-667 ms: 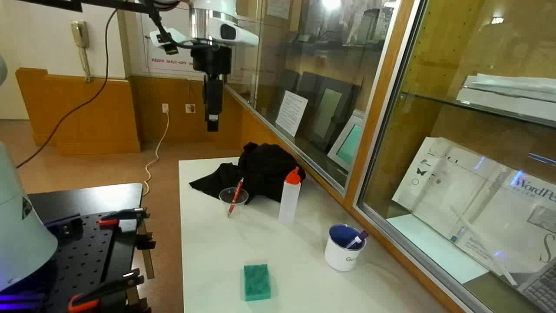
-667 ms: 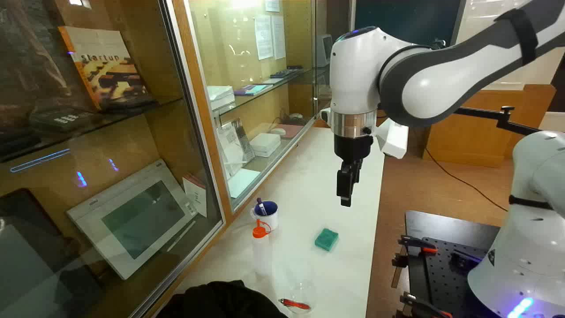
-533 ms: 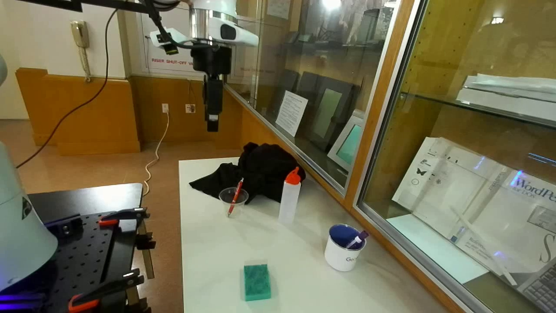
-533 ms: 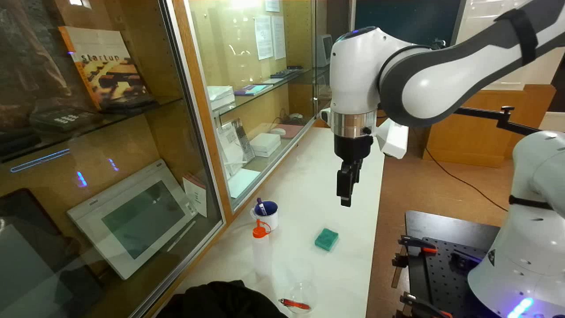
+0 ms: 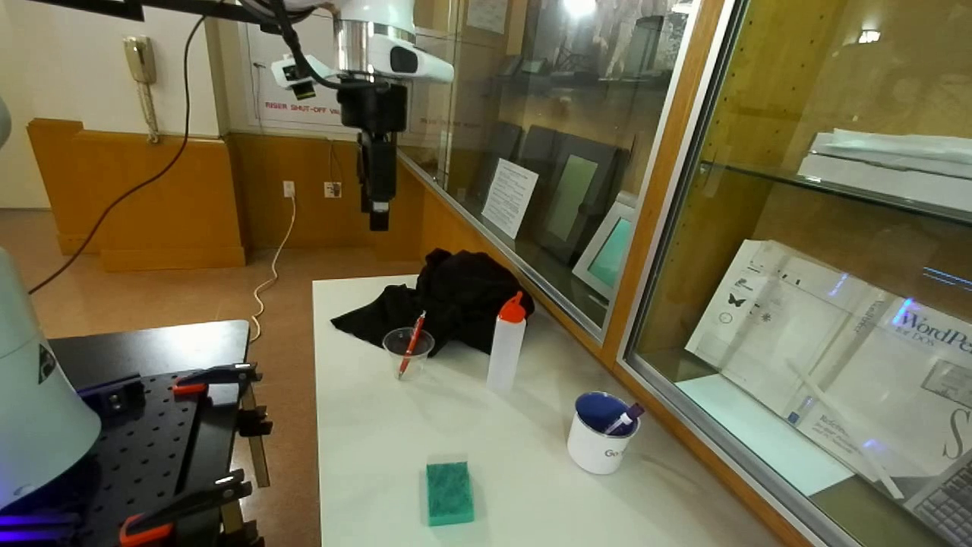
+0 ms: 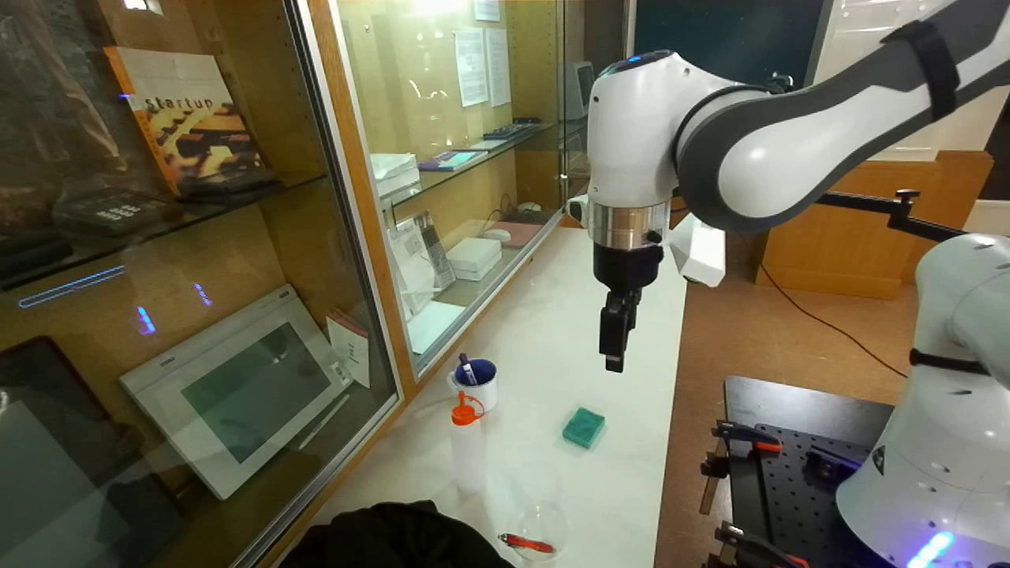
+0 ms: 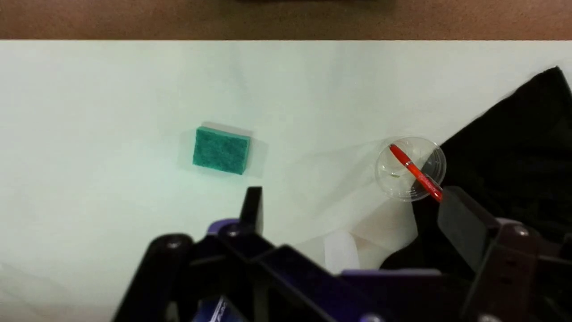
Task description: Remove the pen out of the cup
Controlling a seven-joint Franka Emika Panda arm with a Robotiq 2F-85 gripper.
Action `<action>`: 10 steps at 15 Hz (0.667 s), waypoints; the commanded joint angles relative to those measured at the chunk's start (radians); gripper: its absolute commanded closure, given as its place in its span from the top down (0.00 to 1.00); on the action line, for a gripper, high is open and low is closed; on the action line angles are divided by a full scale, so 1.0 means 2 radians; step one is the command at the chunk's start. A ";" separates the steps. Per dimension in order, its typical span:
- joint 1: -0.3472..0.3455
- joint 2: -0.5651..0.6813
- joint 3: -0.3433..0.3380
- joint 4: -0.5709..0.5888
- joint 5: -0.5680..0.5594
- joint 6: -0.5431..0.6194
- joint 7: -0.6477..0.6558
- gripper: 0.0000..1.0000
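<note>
Fingers (image 5: 378, 190) are shifting slightly right in an exterior view, standing apart, holding nothing; the red pen (image 7: 414, 171) is leaning inside the clear cup (image 7: 399, 183), so grasping and removing are apparently remaining.

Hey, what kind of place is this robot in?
Probably a hallway or lobby in a school or office building: a glass-fronted display cabinet holds a book marked "startup", and there's a wall-mounted telephone.

The arm (image 6: 757, 166) spans an exterior view's upper right, gripper (image 6: 615, 359) pointing down (fingers (image 7: 462, 226) wide apart in the wrist view).
</note>
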 commanded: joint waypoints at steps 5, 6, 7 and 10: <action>0.041 0.124 -0.002 0.024 -0.007 0.150 -0.111 1.00; 0.047 0.143 -0.003 0.029 -0.001 0.167 -0.128 1.00; 0.052 0.164 -0.002 0.035 -0.001 0.184 -0.142 1.00; 0.056 0.222 0.003 0.056 -0.011 0.221 -0.163 1.00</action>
